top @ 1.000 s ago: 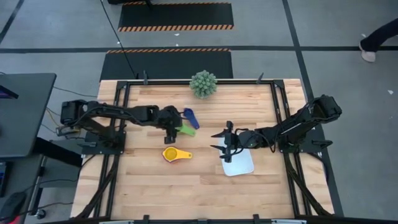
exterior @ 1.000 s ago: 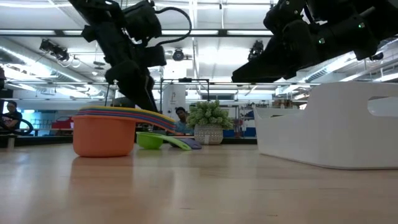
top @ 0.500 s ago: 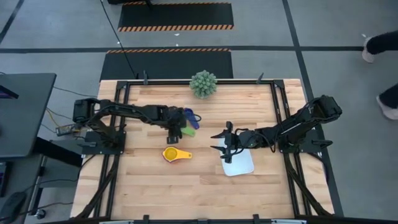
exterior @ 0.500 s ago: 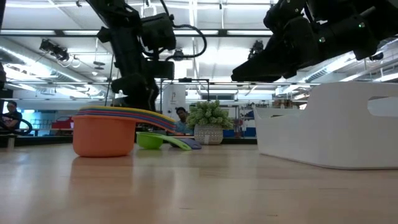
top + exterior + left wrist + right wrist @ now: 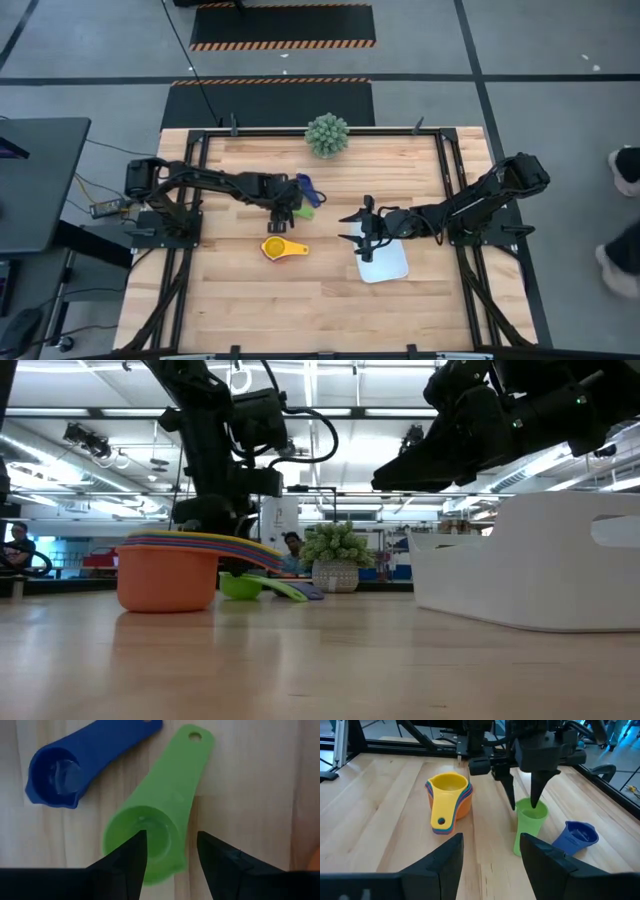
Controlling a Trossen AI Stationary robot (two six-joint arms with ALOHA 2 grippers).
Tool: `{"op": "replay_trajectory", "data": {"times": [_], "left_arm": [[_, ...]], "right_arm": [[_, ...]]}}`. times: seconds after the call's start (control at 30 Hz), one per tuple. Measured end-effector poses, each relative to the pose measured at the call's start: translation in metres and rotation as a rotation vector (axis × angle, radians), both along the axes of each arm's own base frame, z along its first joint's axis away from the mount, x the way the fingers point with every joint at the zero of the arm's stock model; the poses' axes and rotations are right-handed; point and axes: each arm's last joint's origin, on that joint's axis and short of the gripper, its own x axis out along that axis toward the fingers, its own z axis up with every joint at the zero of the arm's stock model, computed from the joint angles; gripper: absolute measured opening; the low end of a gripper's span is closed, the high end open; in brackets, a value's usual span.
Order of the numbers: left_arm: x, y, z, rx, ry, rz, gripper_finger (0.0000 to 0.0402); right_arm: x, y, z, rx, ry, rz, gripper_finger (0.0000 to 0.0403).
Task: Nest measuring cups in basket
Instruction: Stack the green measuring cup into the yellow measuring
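The green measuring cup (image 5: 150,840) sits mouth up on the wood, beside the blue cup (image 5: 55,772). My left gripper (image 5: 170,834) is open and points down over the green cup (image 5: 531,820): one finger is at the bowl's mouth, the other outside its wall. A nested stack of cups with the yellow one on top (image 5: 275,247) stands nearer the table's front. My right gripper (image 5: 360,230) is open and hovers by the far left corner of the white basket (image 5: 388,264). My left gripper (image 5: 524,806) comes at the green cup from above, with one fingertip (image 5: 535,802) in the bowl's mouth and the other (image 5: 511,802) outside the rim. Whether either finger touches the wall, I cannot tell.
A spiky green plant (image 5: 327,134) stands at the table's far edge. Black frame rails (image 5: 195,180) run along the table's sides. Bare wood lies between the cup stack (image 5: 168,575) and the basket (image 5: 540,560).
My left gripper has moved down onto the green cup, ending with its fingers astride the bowl's wall. The cups and the basket have stayed in place.
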Motion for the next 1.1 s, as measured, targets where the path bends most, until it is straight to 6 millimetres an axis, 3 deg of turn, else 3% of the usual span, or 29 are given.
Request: {"op": "replay_trajectory", "data": {"times": [0.4,0.87,1.1], "left_arm": [[0.000,0.001,-0.013,0.023,0.070,0.000,0.0143],[0.003,0.003,-0.018,0.058,0.069,-0.002,0.0017],[0.005,0.003,-0.013,0.066,0.056,0.034,0.0012]], "right_arm": [[0.000,0.000,0.000,0.004,0.000,0.004,0.0202],[0.000,0.000,0.000,0.004,-0.005,0.008,0.0202],[0.000,0.001,0.001,0.010,-0.005,0.024,0.0202]]}}
